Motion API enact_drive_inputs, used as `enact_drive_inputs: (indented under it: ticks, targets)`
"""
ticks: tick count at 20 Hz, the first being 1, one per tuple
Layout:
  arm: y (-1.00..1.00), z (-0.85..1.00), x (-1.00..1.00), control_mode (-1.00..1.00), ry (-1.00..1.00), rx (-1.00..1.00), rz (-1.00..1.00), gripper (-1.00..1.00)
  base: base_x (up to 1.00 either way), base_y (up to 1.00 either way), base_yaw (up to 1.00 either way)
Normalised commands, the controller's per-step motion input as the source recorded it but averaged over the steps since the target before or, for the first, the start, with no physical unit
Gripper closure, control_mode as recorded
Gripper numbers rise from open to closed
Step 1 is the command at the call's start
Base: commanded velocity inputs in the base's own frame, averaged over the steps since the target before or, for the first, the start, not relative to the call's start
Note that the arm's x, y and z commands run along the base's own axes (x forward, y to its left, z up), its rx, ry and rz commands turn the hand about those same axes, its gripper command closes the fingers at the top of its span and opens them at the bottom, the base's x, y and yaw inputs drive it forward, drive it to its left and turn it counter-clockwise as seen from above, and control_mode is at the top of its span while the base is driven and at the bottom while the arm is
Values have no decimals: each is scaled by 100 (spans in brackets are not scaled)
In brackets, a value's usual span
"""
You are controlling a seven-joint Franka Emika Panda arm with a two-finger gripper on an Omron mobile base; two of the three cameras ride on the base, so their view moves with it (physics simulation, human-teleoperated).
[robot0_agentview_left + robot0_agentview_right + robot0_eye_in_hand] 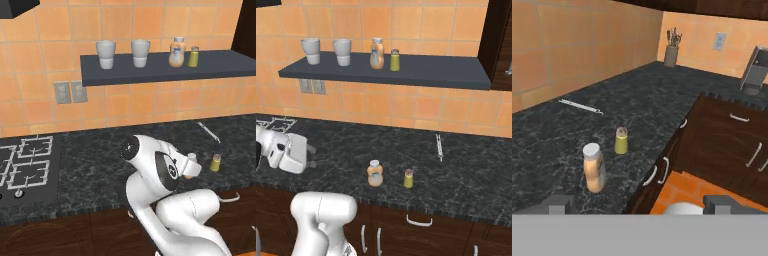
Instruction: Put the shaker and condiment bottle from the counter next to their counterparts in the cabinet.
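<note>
Nearest the lens, the gripper (637,204) hangs with its fingers spread wide, nothing between them, above the counter (466,165) front edge. On that counter the condiment bottle (593,167) stands just beside the smaller shaker (621,140), apart. Above the counter, the cabinet (436,72) holds their counterparts (376,54).

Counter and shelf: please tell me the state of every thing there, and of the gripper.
shaker: upright on the counter, untouched
condiment bottle: upright on the counter, beside the shaker, capped
shelf bottle: upright on the cabinet, capped
shelf shaker: upright beside the shelf bottle
two cups: upright on the cabinet
gripper: open, holding nothing
</note>
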Motion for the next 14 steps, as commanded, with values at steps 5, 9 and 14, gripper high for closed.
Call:
enact_drive_inputs:
  ticks: [5, 9, 14]
  targets:
    - [-9, -27, 2, -100, -3, 0, 25, -100, 0, 0, 0]
    - [-3, -55, -26, -100, 0, -4, -29, -100, 0, 0, 0]
    - [2, -65, -20, -100, -9, -15, -49, -100, 0, 0, 0]
